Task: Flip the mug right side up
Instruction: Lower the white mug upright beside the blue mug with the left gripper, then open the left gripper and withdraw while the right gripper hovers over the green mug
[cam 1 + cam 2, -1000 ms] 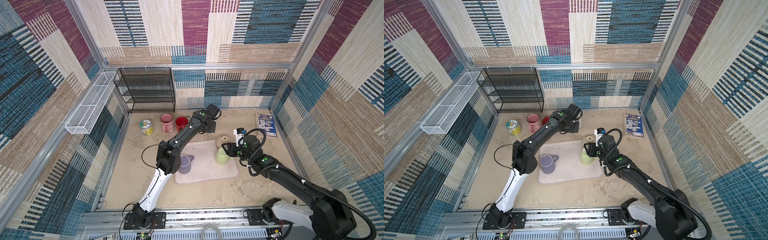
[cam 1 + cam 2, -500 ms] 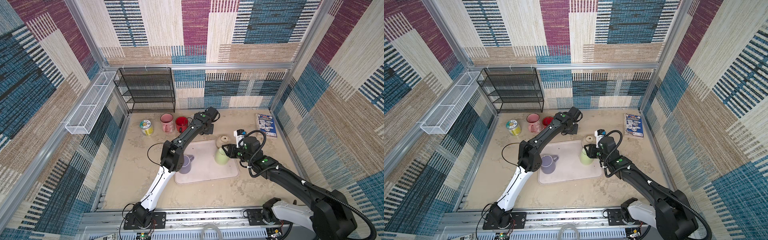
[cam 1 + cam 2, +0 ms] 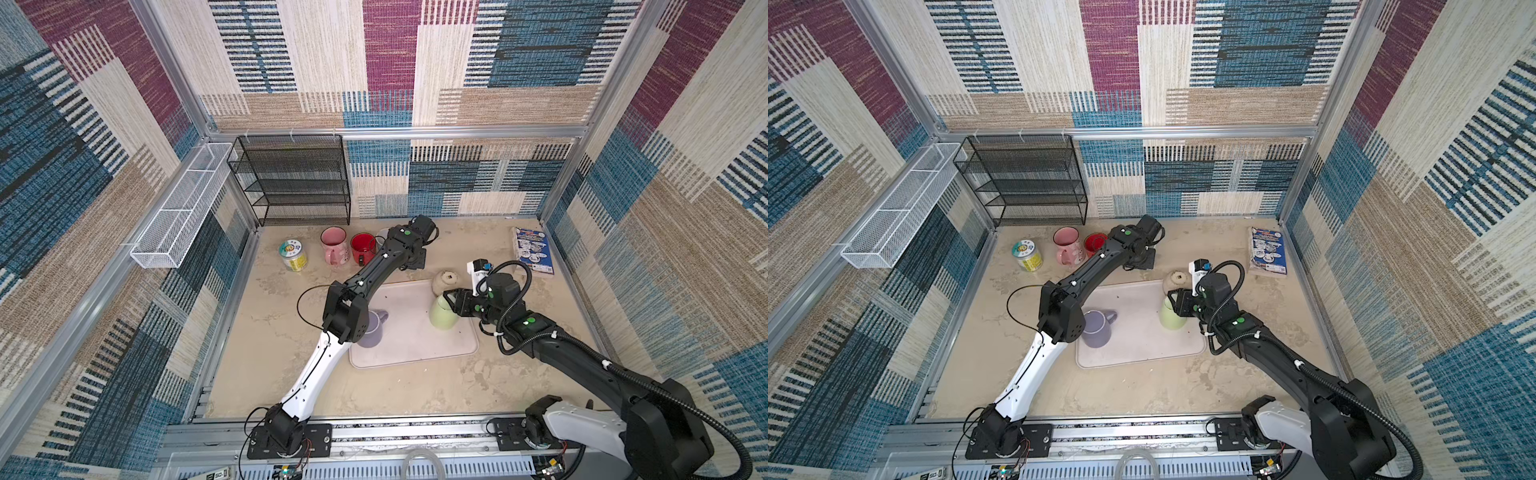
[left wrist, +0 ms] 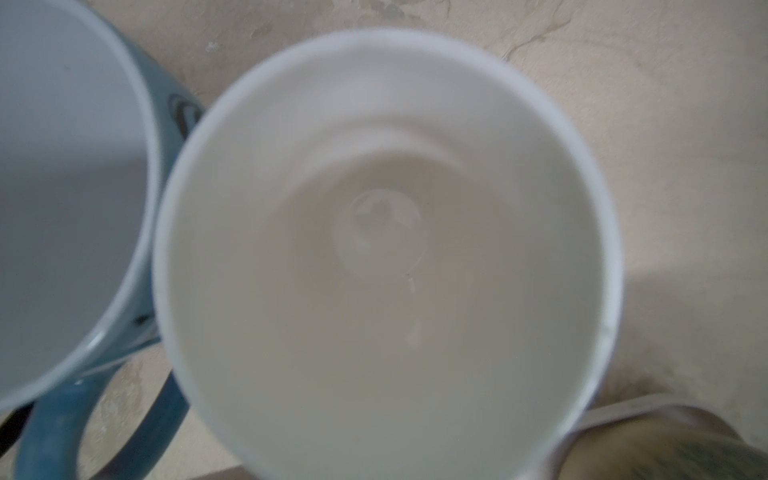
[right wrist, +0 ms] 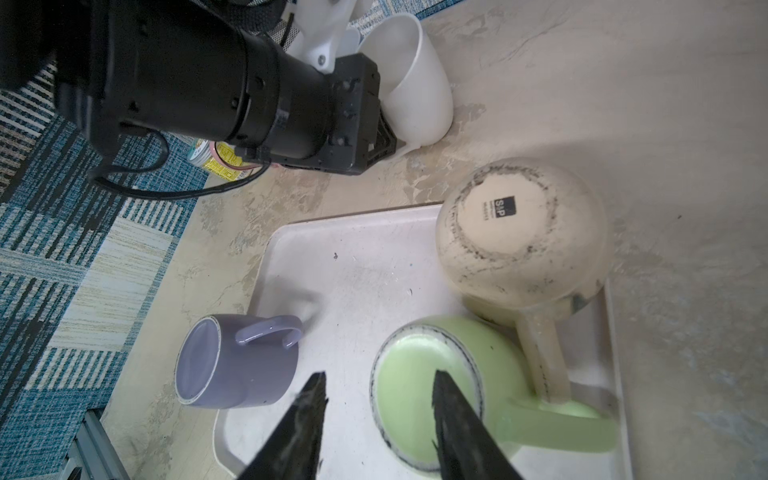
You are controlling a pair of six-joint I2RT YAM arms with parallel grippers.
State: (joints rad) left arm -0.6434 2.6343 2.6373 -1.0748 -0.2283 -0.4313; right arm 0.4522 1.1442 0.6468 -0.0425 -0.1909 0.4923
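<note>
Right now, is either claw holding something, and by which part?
Left gripper seems shut on the white mug, low on its side; exact spot hidden. Right gripper: open, holding nothing.

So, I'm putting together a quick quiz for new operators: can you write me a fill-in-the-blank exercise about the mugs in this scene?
The beige mug shows its stamped base, so it stands upside ___.
The right gripper hangs over the green mug with its jaws ___.
At the back, the pink mug stands ___ the jar and the red mug.
Seen through the left wrist camera, the white mug is ___ inside.
Missing words: down, open, between, empty.
</note>
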